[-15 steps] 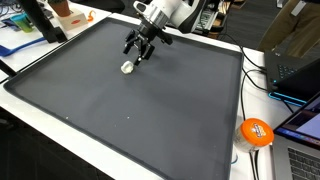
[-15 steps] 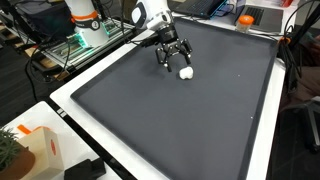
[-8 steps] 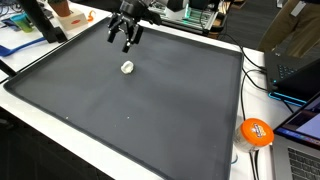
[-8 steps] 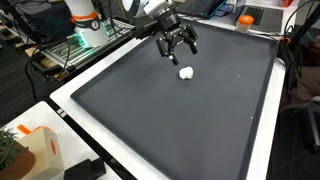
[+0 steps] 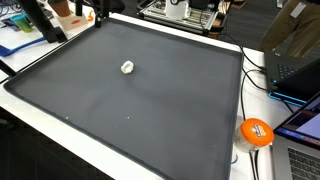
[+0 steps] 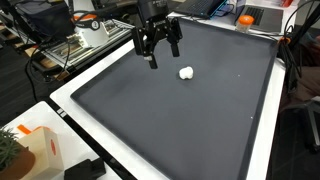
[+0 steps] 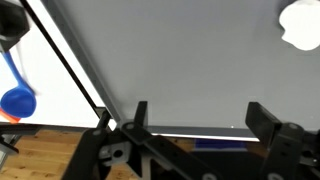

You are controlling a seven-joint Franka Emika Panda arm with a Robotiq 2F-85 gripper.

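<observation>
- My gripper [image 6: 157,47] hangs above the dark mat [image 6: 200,125] with its fingers spread wide and nothing between them.
- In the wrist view only the lower finger parts [image 7: 140,118] show, and the tips stand out clearly against the mat.
- The small white piece [image 6: 186,72] lies on the mat near my gripper, clearly apart from it.
- In the wrist view it sits in the top right corner, cut off by the frame edge.
- In both exterior views it is a rounded lump, too small for me to tell its long axis or which way it points.
- A blue object [image 7: 15,100] at the wrist view's left edge is blurred.
</observation>
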